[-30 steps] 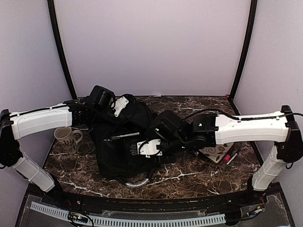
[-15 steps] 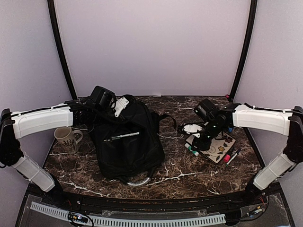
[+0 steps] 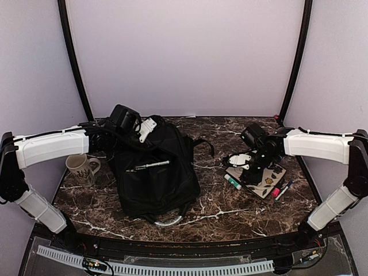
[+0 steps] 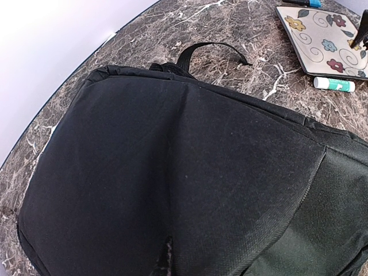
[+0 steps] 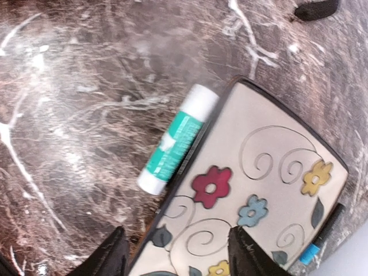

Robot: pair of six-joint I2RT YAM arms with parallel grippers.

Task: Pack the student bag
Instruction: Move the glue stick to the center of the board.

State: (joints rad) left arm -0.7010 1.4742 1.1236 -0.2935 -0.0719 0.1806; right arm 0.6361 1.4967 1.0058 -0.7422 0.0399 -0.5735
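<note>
The student bag point(image 3: 155, 175), a large black backpack, lies left of centre with a silver pen point(image 3: 148, 166) on its front. It fills the left wrist view point(image 4: 172, 172), its top loop point(image 4: 210, 49) at the far end. My left gripper point(image 3: 144, 129) is at the bag's back top corner; the fabric creases toward its jaws, which look shut on it. My right gripper point(image 3: 244, 168) is open and empty, its fingertips point(image 5: 115, 253) straddling the near-left edge of a flowered notebook point(image 5: 259, 172), just past a green-and-white glue stick point(image 5: 172, 141).
A patterned mug point(image 3: 80, 168) stands left of the bag. The notebook point(image 3: 261, 178) lies at the right with the glue stick point(image 3: 233, 183) along its left edge. A pink marker point(image 3: 279, 191) and a blue-capped pen point(image 5: 322, 236) lie by its right side.
My right arm has left the bag's front and swung right to the notebook, then settled a little over its edge. The left arm and bag have not moved.
</note>
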